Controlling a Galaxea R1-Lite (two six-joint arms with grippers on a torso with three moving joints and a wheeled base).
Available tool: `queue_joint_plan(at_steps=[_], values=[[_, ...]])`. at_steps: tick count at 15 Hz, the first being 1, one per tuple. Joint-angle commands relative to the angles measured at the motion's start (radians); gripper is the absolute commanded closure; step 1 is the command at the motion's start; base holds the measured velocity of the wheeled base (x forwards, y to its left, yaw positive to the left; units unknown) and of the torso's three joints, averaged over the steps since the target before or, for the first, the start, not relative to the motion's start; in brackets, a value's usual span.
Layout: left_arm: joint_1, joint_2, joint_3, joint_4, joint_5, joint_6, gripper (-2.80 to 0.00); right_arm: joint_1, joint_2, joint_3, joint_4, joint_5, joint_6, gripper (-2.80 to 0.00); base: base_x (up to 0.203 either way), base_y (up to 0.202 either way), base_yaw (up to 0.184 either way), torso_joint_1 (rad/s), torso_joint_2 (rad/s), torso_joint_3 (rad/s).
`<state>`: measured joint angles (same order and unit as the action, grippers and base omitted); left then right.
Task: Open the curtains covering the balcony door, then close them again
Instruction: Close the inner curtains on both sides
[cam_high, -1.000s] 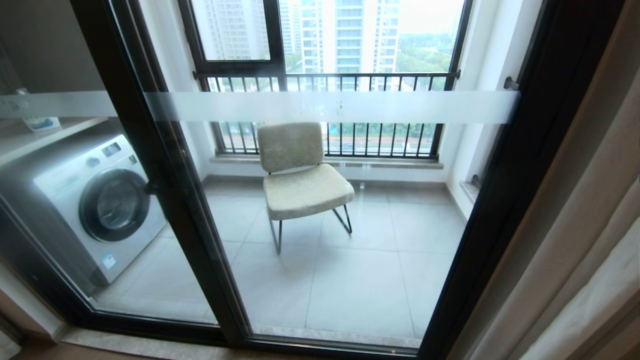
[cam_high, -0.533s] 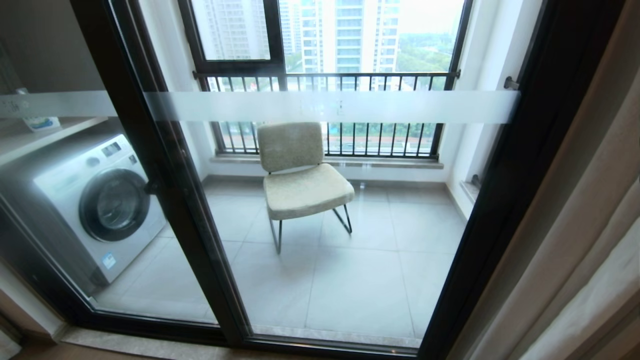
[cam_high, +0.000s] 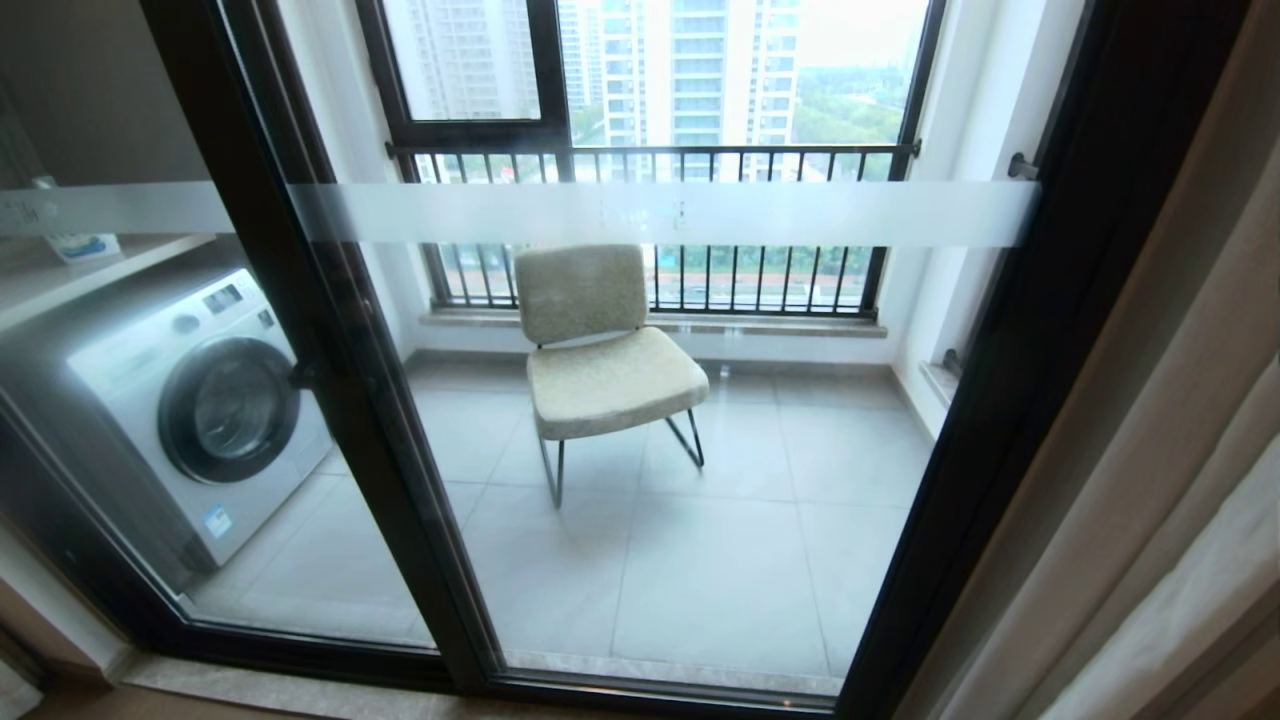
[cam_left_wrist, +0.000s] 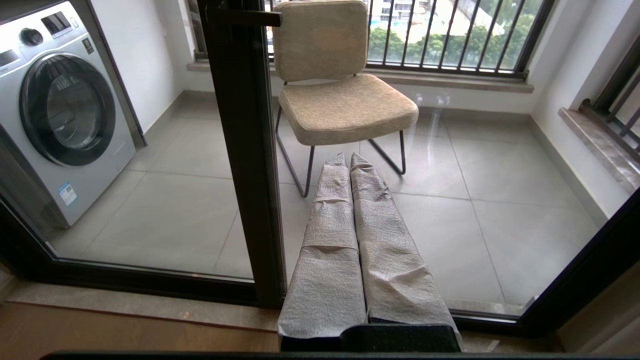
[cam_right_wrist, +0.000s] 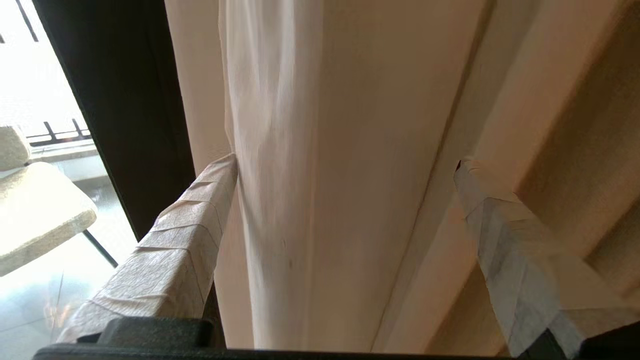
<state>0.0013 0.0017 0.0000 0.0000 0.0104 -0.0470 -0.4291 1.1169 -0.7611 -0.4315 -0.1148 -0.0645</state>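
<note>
Curtains (cam_right_wrist: 320, 190) — matt woven beige cloth with thin white sheer folds; balcony door (cam_high: 640, 214) clear glossy glass, frosted band, black frame; chair (cam_high: 600, 350) nubbly fabric on thin metal legs — floor tiles (cam_high: 720, 560) smooth, faintly glossy.

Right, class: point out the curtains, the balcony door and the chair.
curtains (cam_right_wrist: 280, 150): right wrist view, white sheer fold.
balcony door (cam_high: 660, 213): head view, frosted band.
chair (cam_high: 615, 380): head view, seat cushion.

All three views doorward, sharing the chair (cam_high: 600, 350).

Grey-wrapped fingers (cam_left_wrist: 345, 240), black claw bases
</note>
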Motion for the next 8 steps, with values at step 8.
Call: queue_joint_plan(at_steps=[8], values=[[0.0, 0.0, 0.0, 0.0, 0.0, -0.001, 0.0, 0.001, 0.266, -0.153, -0.117, 0.015, 0.002, -2.8, 0.0, 0.0, 0.0, 0.0, 0.0, 0.0]])
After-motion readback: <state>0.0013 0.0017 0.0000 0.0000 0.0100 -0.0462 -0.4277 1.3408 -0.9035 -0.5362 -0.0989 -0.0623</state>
